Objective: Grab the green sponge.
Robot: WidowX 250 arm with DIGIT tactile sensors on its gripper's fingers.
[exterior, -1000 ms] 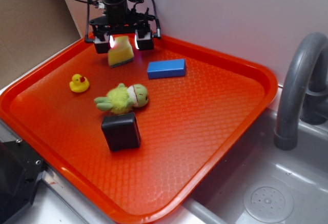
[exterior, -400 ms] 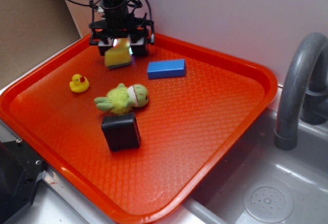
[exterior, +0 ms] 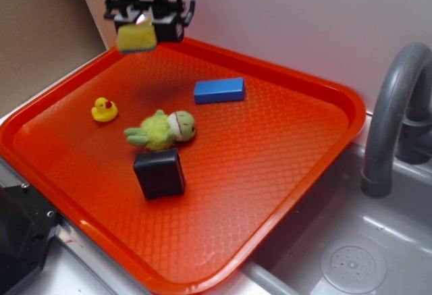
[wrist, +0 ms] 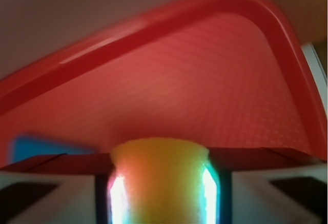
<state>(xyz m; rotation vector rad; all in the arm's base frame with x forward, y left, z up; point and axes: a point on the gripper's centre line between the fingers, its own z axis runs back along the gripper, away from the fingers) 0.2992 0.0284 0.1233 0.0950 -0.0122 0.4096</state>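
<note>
1. While the gripper [exterior: 140, 23] hangs above the tray's far corner, toward 11 o'clock in the exterior view, its jaws are pinching the green sponge [exterior: 136, 39] from both sides.
2. The green sponge is off the surface, well above the red tray [exterior: 283, 173], with a soft shadow on the tray floor below it; its yellow foam is what shows, and a darker edge runs along its underside.
3. In the wrist view the sponge [wrist: 160, 178] fills the lower centre at 6 o'clock, squeezed between the two fingers [wrist: 115, 196], which glow at the contact edges.
4. Beyond it in that view lies the textured tray floor [wrist: 205, 80] and its raised rim, with a blurred blue block [wrist: 36, 149] at about 8 o'clock.
5. In the exterior view the blue block [exterior: 219, 90] lies flat near the tray's middle, toward 12 o'clock.
6. A small yellow rubber duck [exterior: 103, 109] sits at about 9 o'clock.
7. A fuzzy green plush toy [exterior: 162, 130] lies just beside a black box [exterior: 159, 172], the box at the toy's 6 o'clock.
8. A grey faucet [exterior: 391, 113] rises at 3 o'clock over the sink [exterior: 351, 254].
</note>
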